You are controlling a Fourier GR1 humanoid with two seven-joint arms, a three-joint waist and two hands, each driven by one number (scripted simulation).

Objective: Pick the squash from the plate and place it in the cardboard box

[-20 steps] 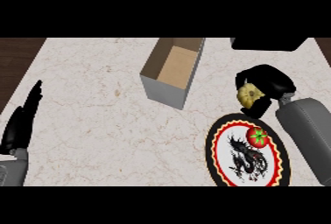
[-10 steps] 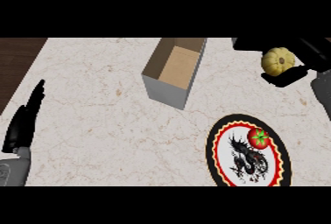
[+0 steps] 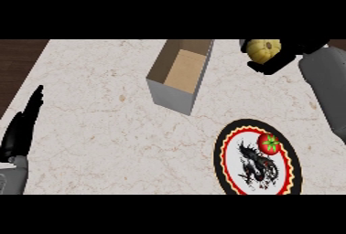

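Observation:
A yellow ribbed squash point(image 3: 263, 50) is held up at the top right, with my right hand point(image 3: 280, 58) curled round it, just right of the cardboard box. The open cardboard box point(image 3: 181, 74) stands at top centre, its brown inside bare. The round plate point(image 3: 257, 158) with a black dragon design and a red-yellow rim lies at the lower right. A red tomato point(image 3: 269, 142) sits on its upper right part. My left hand point(image 3: 20, 132) rests open at the left edge, fingers pointing up.
The counter's marble top point(image 3: 108, 137) spreads between the left hand and the plate. Dark wood shows beyond the counter's left corner point(image 3: 20, 59). My grey right forearm point(image 3: 327, 82) runs down the right edge.
My right hand has carried the squash up off the plate's far side and then left toward the box. The left hand has stayed still.

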